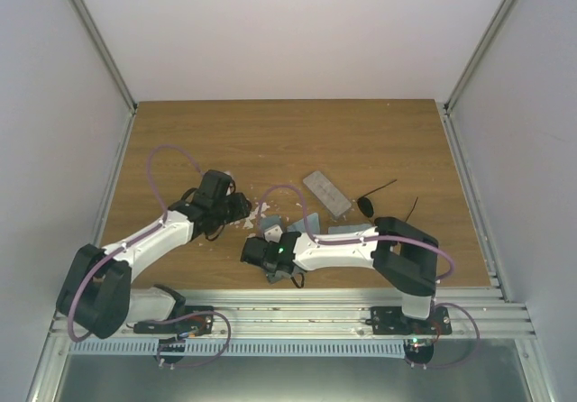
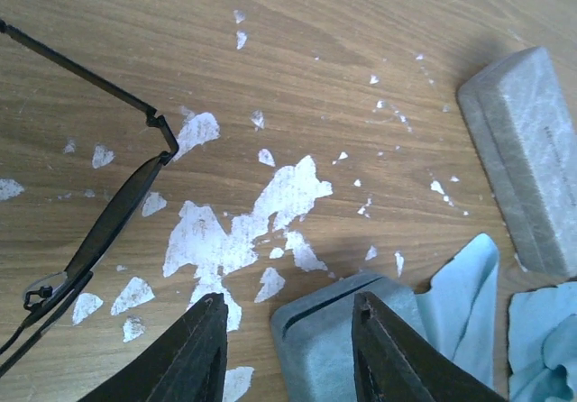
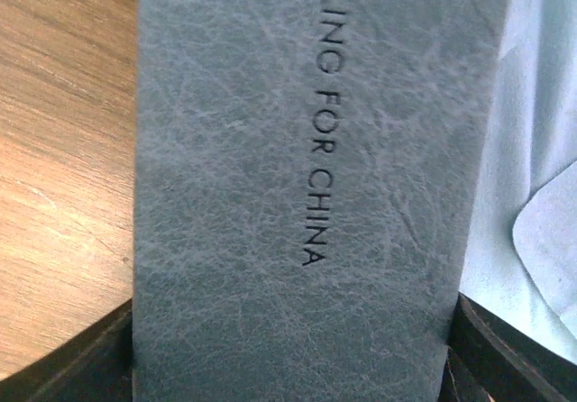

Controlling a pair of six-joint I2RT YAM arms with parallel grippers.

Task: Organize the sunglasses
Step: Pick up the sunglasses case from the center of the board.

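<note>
Left hand (image 2: 288,301): fingers apart, empty, above tabletop (image 2: 315,59); sunglasses (image 2: 108,222) at frame left. Right hand (image 3: 293,330): fingers flank lettered grey case (image 3: 270,150); whether clamped, cannot tell.

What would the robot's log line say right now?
left gripper open, empty | wire glasses lying on table | right gripper around grey case, grip unclear
</note>
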